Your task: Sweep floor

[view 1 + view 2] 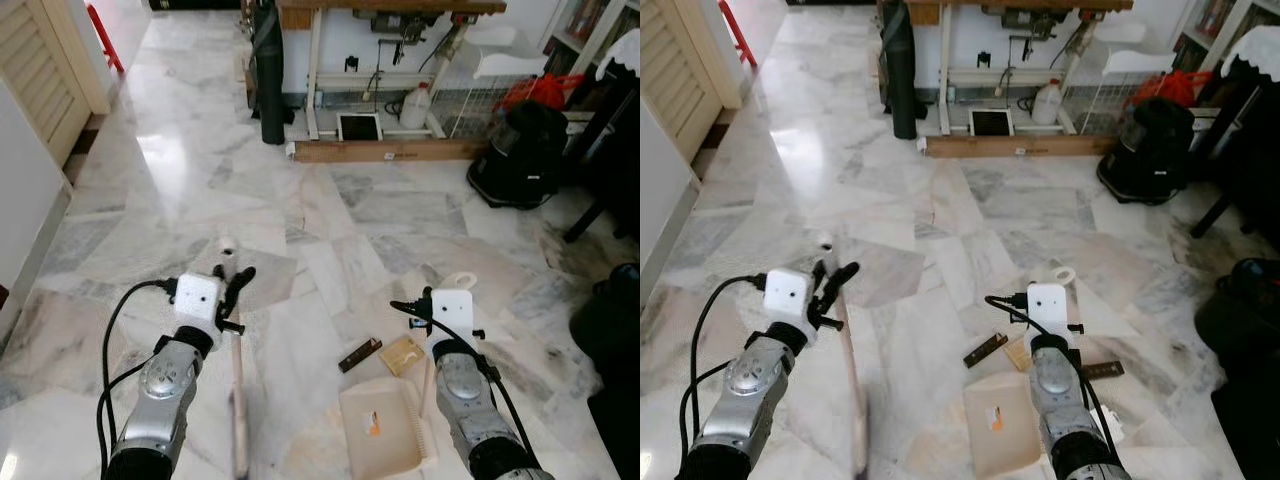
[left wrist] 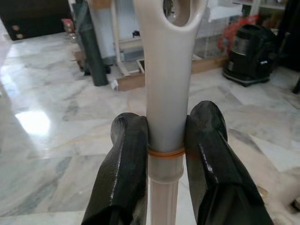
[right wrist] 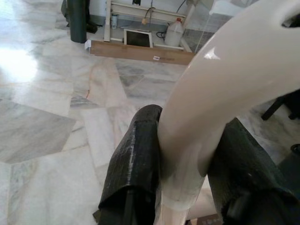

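Left gripper [image 2: 164,154]: jaws closed on the cream broom handle [image 2: 166,93], just below its hanging hole; fingers [image 2: 124,164] press both sides. The broom [image 1: 238,400] runs down from the grip to the marble floor [image 1: 200,180], near the bottom edge of the head view; its head is not visible.

Between the arms: a dark brown strip of litter [image 1: 359,354] and a tan scrap [image 1: 401,353] lie on the floor, just beyond the dustpan's mouth, uncollected.

Right gripper [image 3: 187,159]: jaws closed on the curved cream dustpan handle [image 3: 225,84]. The dustpan [image 1: 380,425] rests flat on the floor, with one orange-marked scrap [image 1: 373,423] inside.

Assessment: tools in hand, collection barely begun. One scrap is in the pan. Remaining, by my judgement: draw all the loose pieces into the pan.
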Controlling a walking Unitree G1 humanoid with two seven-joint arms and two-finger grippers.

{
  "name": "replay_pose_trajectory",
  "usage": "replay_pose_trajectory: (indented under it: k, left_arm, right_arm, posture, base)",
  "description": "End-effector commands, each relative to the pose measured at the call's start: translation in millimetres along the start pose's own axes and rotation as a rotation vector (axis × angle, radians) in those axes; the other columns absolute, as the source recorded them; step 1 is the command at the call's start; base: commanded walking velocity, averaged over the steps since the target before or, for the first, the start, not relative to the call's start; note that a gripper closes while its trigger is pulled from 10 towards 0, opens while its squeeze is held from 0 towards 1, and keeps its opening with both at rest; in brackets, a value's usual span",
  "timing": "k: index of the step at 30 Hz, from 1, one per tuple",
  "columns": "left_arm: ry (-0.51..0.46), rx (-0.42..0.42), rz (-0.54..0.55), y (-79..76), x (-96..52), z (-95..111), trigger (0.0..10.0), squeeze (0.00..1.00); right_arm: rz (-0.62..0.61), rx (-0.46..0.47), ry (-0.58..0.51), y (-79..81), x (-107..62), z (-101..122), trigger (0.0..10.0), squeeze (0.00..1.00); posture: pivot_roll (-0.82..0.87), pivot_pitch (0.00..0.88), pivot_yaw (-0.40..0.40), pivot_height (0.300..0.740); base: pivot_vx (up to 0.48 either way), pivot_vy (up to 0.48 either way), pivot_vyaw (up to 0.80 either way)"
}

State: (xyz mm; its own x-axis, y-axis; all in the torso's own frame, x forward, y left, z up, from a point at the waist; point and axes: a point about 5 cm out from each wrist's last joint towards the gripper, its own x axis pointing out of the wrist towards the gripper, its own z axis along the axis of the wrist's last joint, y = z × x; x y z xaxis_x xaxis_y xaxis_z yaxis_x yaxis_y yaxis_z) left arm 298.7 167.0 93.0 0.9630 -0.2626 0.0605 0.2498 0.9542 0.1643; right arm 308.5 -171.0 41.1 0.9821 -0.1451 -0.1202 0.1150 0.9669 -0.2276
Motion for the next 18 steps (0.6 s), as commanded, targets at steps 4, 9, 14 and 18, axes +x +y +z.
replay_pose_trajectory:
  k: [4, 9, 14, 18]
  left_arm:
    - [0.013, 0.031, 0.068, 2.6, -4.1, -4.9, 10.0, 0.00]
    - [-0.001, 0.008, 0.156, 9.8, -13.5, -6.6, 10.0, 0.00]
    - [-0.007, 0.001, 0.177, 11.3, -14.4, -5.6, 10.0, 0.00]
    - [-0.016, -0.007, 0.186, 10.5, -11.7, -3.9, 10.0, 0.00]
  right_arm:
    - [-0.021, 0.042, 0.033, -4.9, -5.8, -11.1, 10.0, 0.00]
    - [-0.026, 0.119, 0.021, -3.3, -6.8, -9.8, 10.0, 0.00]
    - [-0.017, 0.125, -0.015, -1.3, -5.8, -4.1, 10.0, 0.00]
    - [-0.006, 0.166, -0.053, 0.8, -2.4, 5.4, 10.0, 0.00]
  posture:
    - [0.06, 0.061, -0.064, 0.740]
    - [0.06, 0.056, -0.068, 0.740]
    - [0.06, 0.053, -0.068, 0.740]
    - [0.06, 0.057, -0.069, 0.740]
  base:
    - [0.000, 0.000, 0.00]
    - [0.000, 0.000, 0.00]
    - [0.000, 0.000, 0.00]
    - [0.000, 0.000, -0.49]
